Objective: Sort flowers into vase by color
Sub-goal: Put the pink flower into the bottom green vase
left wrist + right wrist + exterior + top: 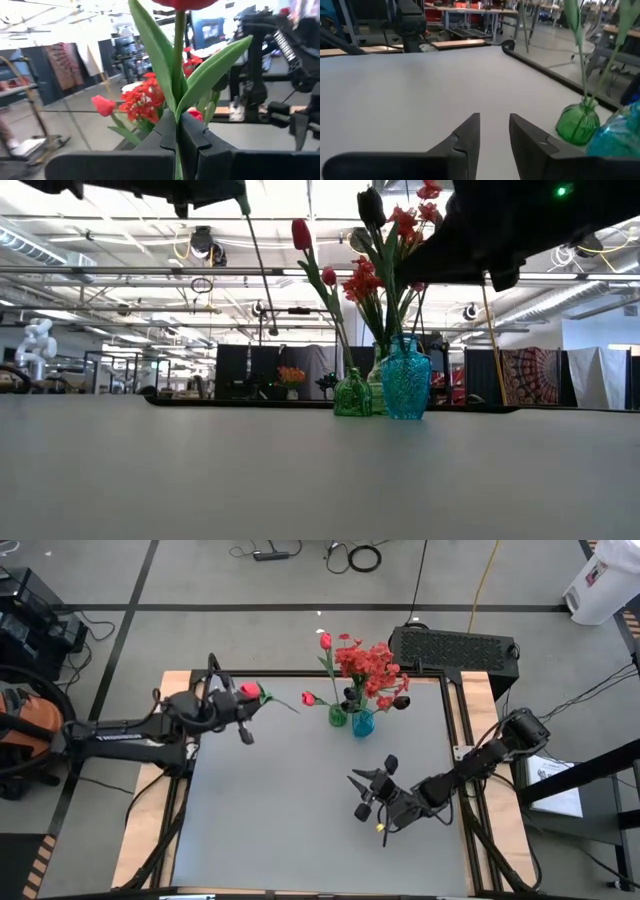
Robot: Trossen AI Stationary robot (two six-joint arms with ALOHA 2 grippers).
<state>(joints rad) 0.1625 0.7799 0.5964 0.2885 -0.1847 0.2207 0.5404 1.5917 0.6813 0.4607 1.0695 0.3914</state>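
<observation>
My left gripper [243, 710] is over the table's far left part and is shut on a red tulip [250, 690] with green leaves [210, 65]. Its thin stem [258, 265] slants down below the gripper, well above the table. A green vase [338, 717] and a blue vase [362, 724] stand at the far middle. They hold red clustered blossoms [368, 663], tulips [325, 640] and dark buds [401, 701]. My right gripper [368, 785] is open and empty, right of centre, well above the table top. My left gripper pinches the tulip's green stem [177, 112] between its two fingers, just where the leaves branch off, below the blossom [182, 4]. The fingers lie across the stem. The flower is lifted clear of the table, and its lower stem end [272, 331] hangs free.
The two vases stand close together, the green one [577, 122] left of the blue one [620, 137] in the right wrist view. A black box [455, 647] sits beyond the table's far right edge. The grey table top [300, 830] is bare in front of the vases.
</observation>
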